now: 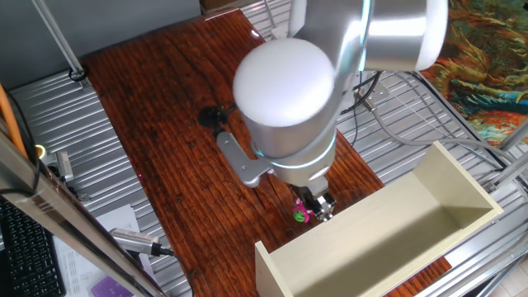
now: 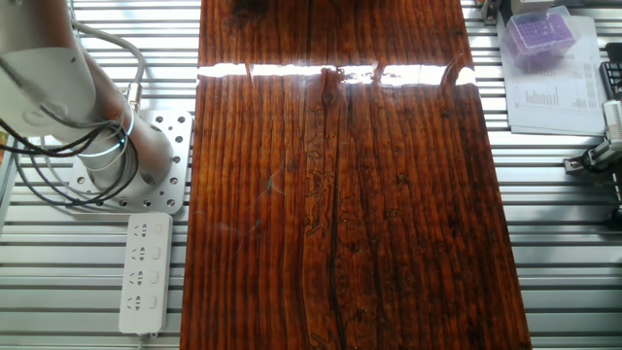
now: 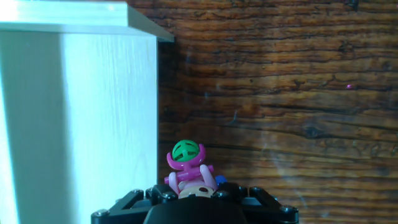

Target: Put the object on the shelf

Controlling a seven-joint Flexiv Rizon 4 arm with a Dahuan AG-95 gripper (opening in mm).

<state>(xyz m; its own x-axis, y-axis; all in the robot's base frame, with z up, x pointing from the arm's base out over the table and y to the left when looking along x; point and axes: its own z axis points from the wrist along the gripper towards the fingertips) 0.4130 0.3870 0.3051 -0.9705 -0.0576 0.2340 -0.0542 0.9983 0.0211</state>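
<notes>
The object, a tiny pink toy figure (image 1: pixel 300 214) with a green bit, is held between my gripper (image 1: pixel 313 206) fingers well above the wooden table, right next to the shelf's near wall. In the hand view the toy (image 3: pixel 185 167) sticks out of the partly open gripper (image 3: pixel 194 194), its green round cap pointing away. The shelf (image 1: pixel 388 231) is a large cream open box at the lower right; in the hand view its pale wall (image 3: pixel 74 118) fills the left side, close beside the toy. The other fixed view shows only the arm's base, not the toy or the shelf.
The dark wooden tabletop (image 1: pixel 173 140) lies on a ribbed metal bench. A black device sits on the arm's bracket, above the wood. A white power strip (image 2: pixel 146 272) lies beside the arm base (image 2: pixel 107 146). A purple tip box (image 2: pixel 539 34) and papers are at the far corner.
</notes>
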